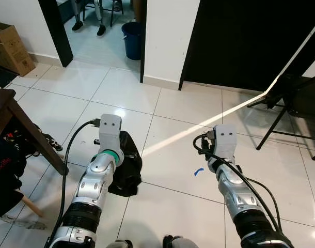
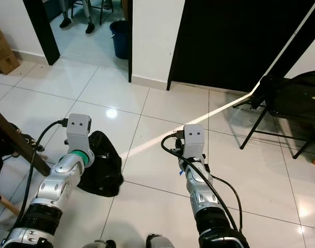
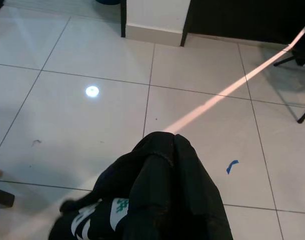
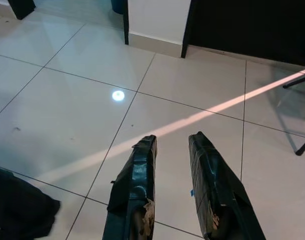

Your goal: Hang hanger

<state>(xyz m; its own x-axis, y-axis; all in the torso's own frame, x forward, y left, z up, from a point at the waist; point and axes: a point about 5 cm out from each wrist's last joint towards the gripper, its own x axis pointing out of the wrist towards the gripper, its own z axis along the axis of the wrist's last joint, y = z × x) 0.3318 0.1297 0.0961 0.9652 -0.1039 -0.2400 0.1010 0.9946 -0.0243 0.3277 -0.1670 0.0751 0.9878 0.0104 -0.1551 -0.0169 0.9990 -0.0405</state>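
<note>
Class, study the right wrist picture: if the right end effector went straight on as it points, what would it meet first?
Probably the black door or wall, beyond the bare floor ahead of the open right end effector; depth is uncertain.

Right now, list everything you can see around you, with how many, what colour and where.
black garment: one, black with white and green print, draped over the left gripper above the floor
floor: white glossy tiles, crossed by a strip of light
blue tape mark: one, blue, on the floor beside the right arm
bucket: one, dark blue, in the doorway ahead
cardboard box: one, brown, by the wall at far left
wooden table: one, dark brown, at left
folding chair: one, black, at right
left gripper: one, covered by the garment
right gripper: one, black fingers apart, holding nothing, over the floor
</note>
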